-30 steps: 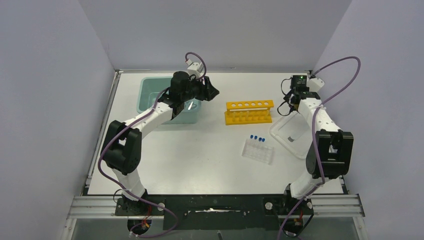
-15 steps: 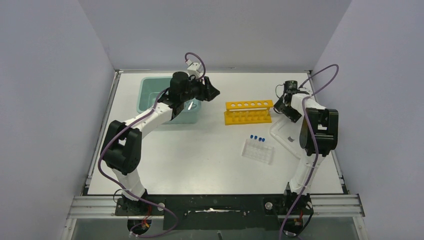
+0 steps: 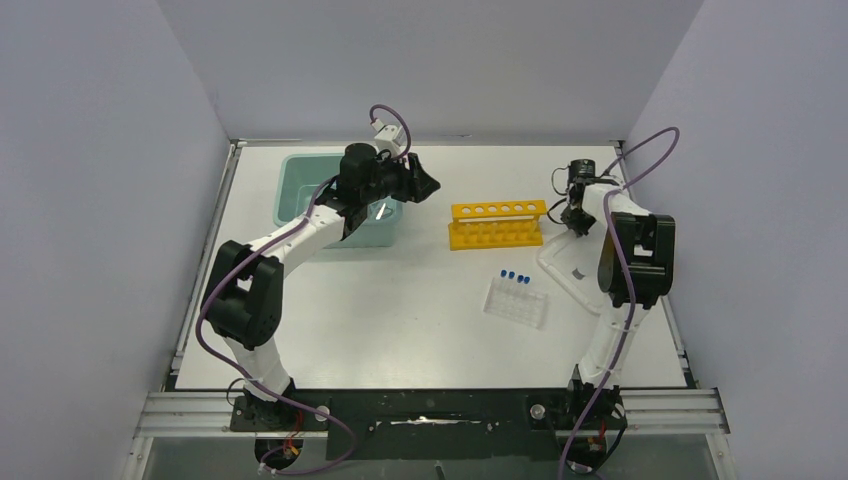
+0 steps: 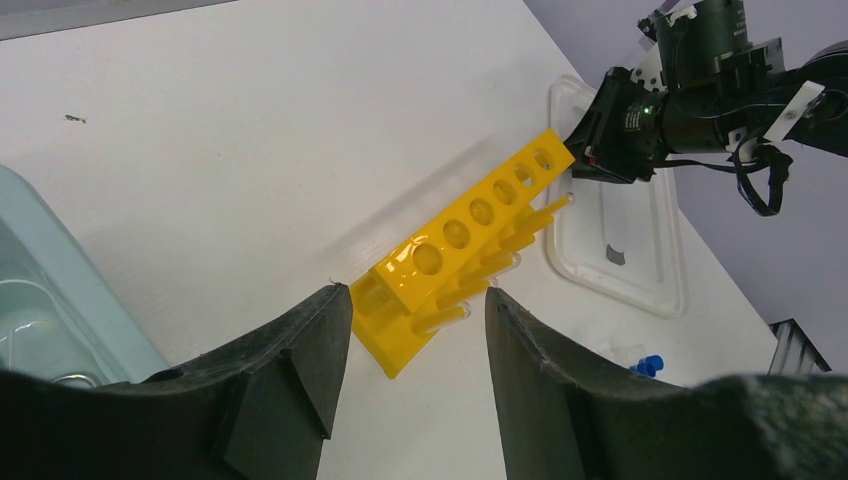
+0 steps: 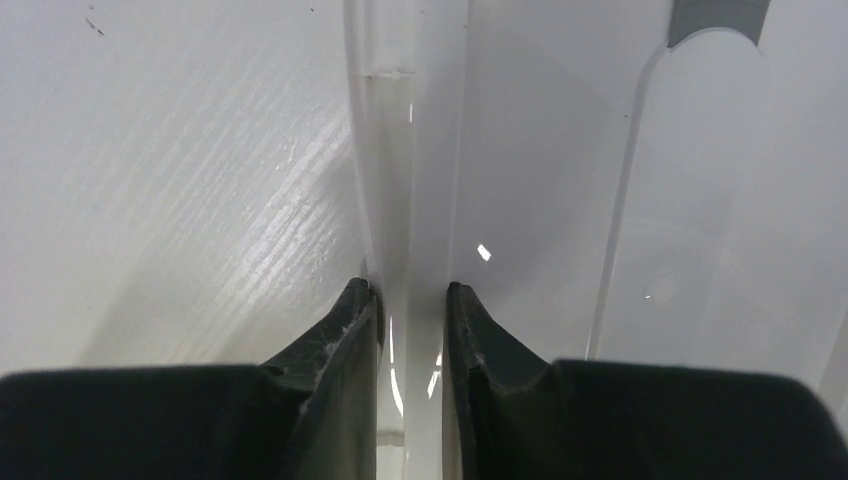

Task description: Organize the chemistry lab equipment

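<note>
**pipette_pete:** ok where's everything sitting? Among the actual lab bits I can spot on the table (image 3: 400, 310) are the blue-capped tubes (image 3: 514, 276).

**rackhead:** yep, four of them, upright in a clear holder (image 3: 520, 306). They're right of the middle, just beside the translucent lid (image 3: 585, 280), which lies along the right edge. The yellow rack (image 3: 498, 222) is behind them toward the far edge, and its holes look empty. The teal tub (image 3: 300, 195) is up by the far left corner, and I can't make out what's inside it.

**pipette_pete:** and the arms?

**rackhead:** left pincer (image 4: 415, 300) hangs just past the tub's right wall, between the tub and the yellow rack. Its fingers are wide apart with nothing between them. Right pincer (image 5: 410, 290) is down at the far end of the lid, nipped together on the raised rim as far as the wrist view shows. The lid looks flat on the table.

**pipette_pete:** how would you grab the tubes?

**rackhead:** my guess is they're tiny, light, smooth round plastic, so slippery and easy to tip. I'd come straight down and pinch one just under the cap, or on the cap itself, with a gentle squeeze. The holder looks light too, so it may ride up with the tube if the fit is snug. The caps sit close together, so the fingers have to slot in without knocking the neighbour. The lid's thin and bendy, I reckon. Held by one end of the rim, it'll probably sag and could slide out.
</note>
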